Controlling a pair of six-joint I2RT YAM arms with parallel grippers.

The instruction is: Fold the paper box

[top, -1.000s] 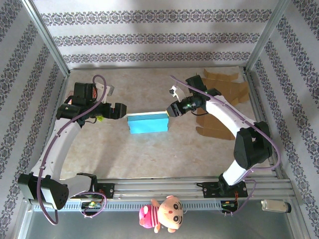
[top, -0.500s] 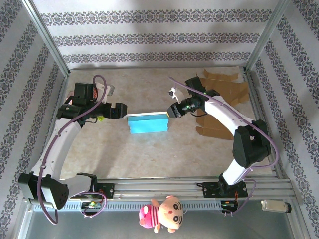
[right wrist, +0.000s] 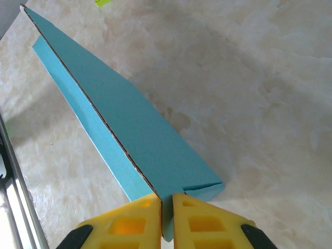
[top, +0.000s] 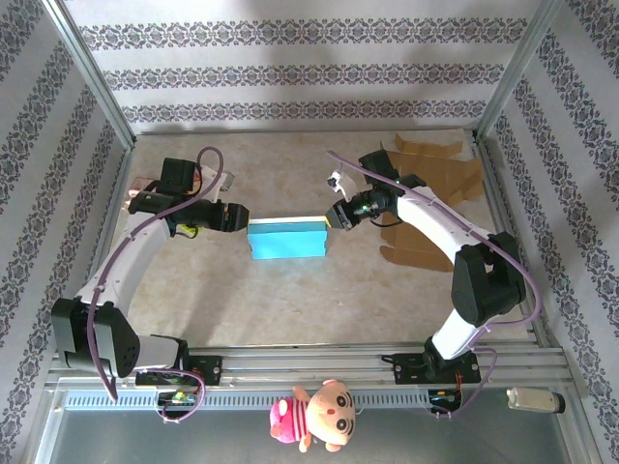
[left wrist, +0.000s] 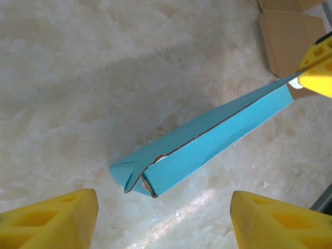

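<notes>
Moved: right tool closed, pinching teal cardboard box edge | left tool wide

turquoise paper box, beige marbled table, brown cardboard.

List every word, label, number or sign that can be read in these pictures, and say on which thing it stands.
No text can be read.
The blue paper box is plain on every face that shows.
The brown cardboard sheets carry no print.
The doll bears no writing.
The wall pattern is ornament, not letters.
</notes>
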